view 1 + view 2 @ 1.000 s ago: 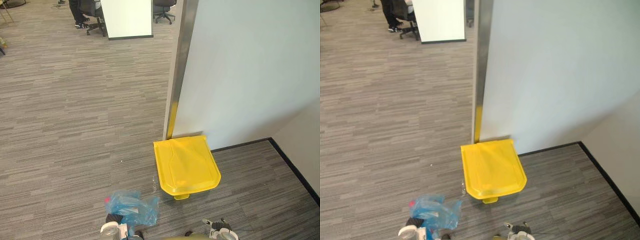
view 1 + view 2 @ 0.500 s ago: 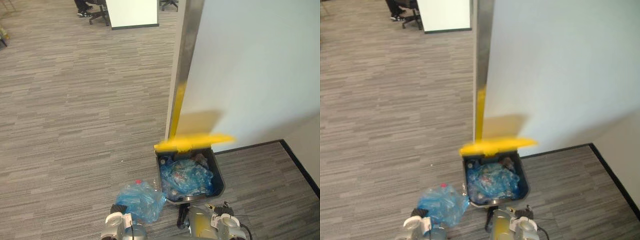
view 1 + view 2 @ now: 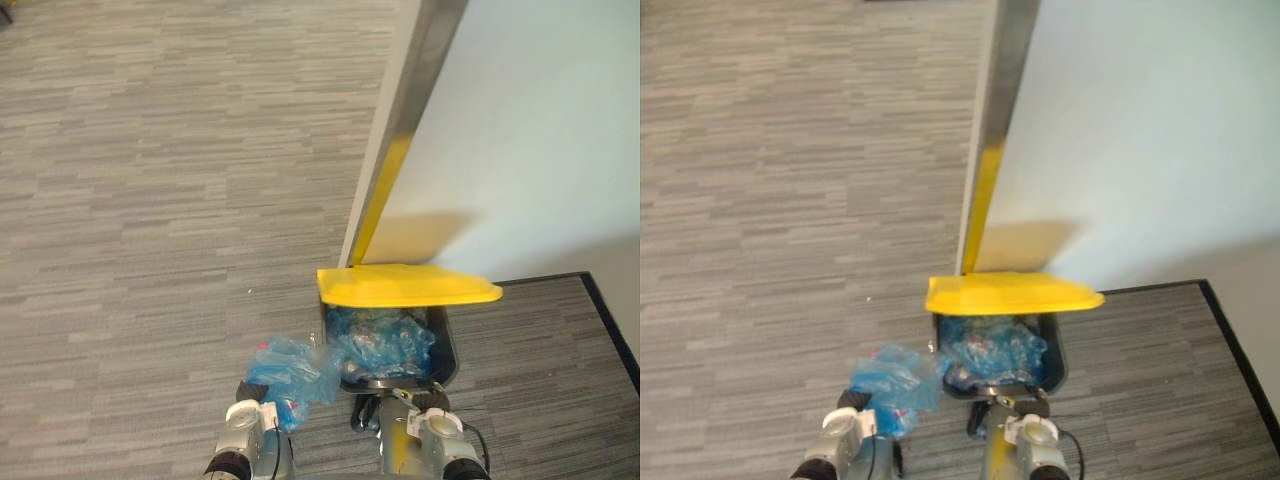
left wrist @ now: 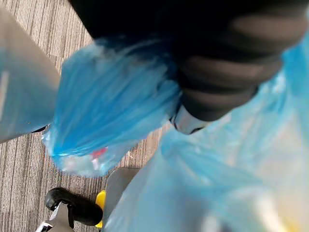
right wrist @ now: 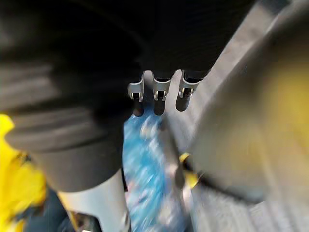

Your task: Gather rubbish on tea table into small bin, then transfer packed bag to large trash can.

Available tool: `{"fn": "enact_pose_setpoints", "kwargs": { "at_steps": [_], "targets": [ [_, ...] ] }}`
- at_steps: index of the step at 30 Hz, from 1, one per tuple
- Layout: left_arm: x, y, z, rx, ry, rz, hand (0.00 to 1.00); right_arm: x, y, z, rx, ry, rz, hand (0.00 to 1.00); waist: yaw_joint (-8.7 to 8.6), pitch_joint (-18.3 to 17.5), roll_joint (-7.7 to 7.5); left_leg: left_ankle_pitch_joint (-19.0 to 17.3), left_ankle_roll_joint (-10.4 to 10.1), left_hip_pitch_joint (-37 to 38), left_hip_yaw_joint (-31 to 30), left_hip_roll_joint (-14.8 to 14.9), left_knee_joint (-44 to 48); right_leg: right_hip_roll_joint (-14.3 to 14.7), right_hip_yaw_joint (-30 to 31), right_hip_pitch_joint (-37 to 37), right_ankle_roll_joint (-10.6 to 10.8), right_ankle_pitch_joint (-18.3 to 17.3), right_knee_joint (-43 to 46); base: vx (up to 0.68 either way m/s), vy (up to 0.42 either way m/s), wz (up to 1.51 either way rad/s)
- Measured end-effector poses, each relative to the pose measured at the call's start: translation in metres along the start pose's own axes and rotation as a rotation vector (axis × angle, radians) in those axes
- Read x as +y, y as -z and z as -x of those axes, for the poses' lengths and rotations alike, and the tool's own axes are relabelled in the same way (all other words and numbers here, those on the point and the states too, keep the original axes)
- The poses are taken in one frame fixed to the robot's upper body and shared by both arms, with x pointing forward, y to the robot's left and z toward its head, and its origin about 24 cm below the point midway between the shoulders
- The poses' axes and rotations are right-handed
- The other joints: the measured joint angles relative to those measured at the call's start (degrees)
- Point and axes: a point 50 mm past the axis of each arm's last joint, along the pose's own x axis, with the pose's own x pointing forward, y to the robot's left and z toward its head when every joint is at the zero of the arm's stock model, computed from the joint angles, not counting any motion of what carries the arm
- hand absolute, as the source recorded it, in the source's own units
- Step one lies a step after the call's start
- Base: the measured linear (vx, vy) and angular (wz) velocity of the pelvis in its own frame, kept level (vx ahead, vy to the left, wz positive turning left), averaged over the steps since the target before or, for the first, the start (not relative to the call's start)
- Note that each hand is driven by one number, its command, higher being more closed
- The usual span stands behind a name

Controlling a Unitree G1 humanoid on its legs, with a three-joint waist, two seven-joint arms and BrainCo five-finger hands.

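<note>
One yellow lid (image 3: 405, 287) hangs over the full trash can (image 3: 1056, 362). Blue bag (image 3: 290, 368) is beside it at left hand (image 4: 222, 77), right hand (image 5: 158, 94) near. My left hand grips the bag; my right is open and empty.

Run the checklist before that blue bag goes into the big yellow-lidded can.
1. Yellow lid up, trash can open: ok.
2. Blue bag at the left hand: ok.
3. Hold on the bag secure: ok; the left hand is closed on it.
4. Bag over the opening: not ok; it hangs beside the can's left side.
5. Room inside: cannot tell; filled bags lie close under the rim.
6. Right hand clear of the opening: cannot tell; it is close to the can's front.
</note>
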Motion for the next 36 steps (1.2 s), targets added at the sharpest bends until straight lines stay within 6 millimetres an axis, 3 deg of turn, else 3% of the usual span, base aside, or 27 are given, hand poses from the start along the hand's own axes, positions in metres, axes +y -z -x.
{"fn": "enact_pose_setpoints", "kwargs": {
  "at_steps": [5, 8, 16, 19, 28, 36],
  "targets": [
    [-0.008, -0.033, 0.001, -0.14, 0.003, 0.054, 1.0, 0.019, -0.095, -0.004, -0.318, -0.018, -0.036, 0.0, 0.54, 1.1, 1.0, -1.35, -0.17, -6.45, -1.22, 0.94, 2.68, -0.17, -1.66, -4.88, -0.98, 1.01, 1.08, -0.1, -0.059, 0.15],
    [-0.01, -0.044, 0.003, -0.185, 0.007, 0.072, 1.0, 0.023, -0.132, -0.001, -0.436, -0.021, -0.031, 0.0, 1.46, 1.35, 1.2, -1.75, -0.3, -8.66, -1.25, 1.72, 3.92, 0.43, -1.54, -6.65, -0.86, 1.73, 0.76, -0.09, -0.065, -0.1],
    [-0.037, -0.102, 0.019, -0.435, 0.128, 0.106, 1.0, 0.003, -0.242, 0.018, -0.735, 0.046, -0.086, 0.0, 2.21, 4.86, 1.78, -1.18, -1.38, -13.63, -3.74, 2.78, 6.47, 1.09, -3.44, -9.1, -1.53, 3.04, 0.82, -0.05, -0.044, 0.06],
    [-0.048, -0.127, 0.031, -0.542, 0.176, 0.108, 1.0, 0.003, -0.283, 0.036, -0.846, 0.056, -0.155, 0.0, 2.24, 5.47, 1.7, -0.84, -1.99, -16.18, -4.01, 2.88, 7.08, 1.05, -3.59, -11.41, -1.69, 3.56, 1.3, -0.04, -0.028, 0.03],
    [-0.089, -0.173, 0.084, -0.797, 0.427, 0.159, 1.0, 0.002, -0.322, 0.048, -0.857, 0.049, -0.216, 0.0, 2.25, 6.73, 1.69, -0.54, -2.63, -17.75, -4.61, 3.82, 7.93, 1.42, -3.41, -12.87, -0.8, 4.18, 1.88, -0.04, -0.019, -0.01],
    [-0.132, -0.189, 0.146, -0.978, 0.718, 0.143, 1.0, -0.018, -0.36, 0.054, -0.85, 0.098, -0.336, 0.0, 1.99, 6.74, 1.69, 0.25, -3.83, -18.09, -4.89, 4.69, 7.85, 2.95, -4.15, -12.44, -1.03, 4.43, 0.18, -0.07, -0.03, -0.03]
  ]
}}
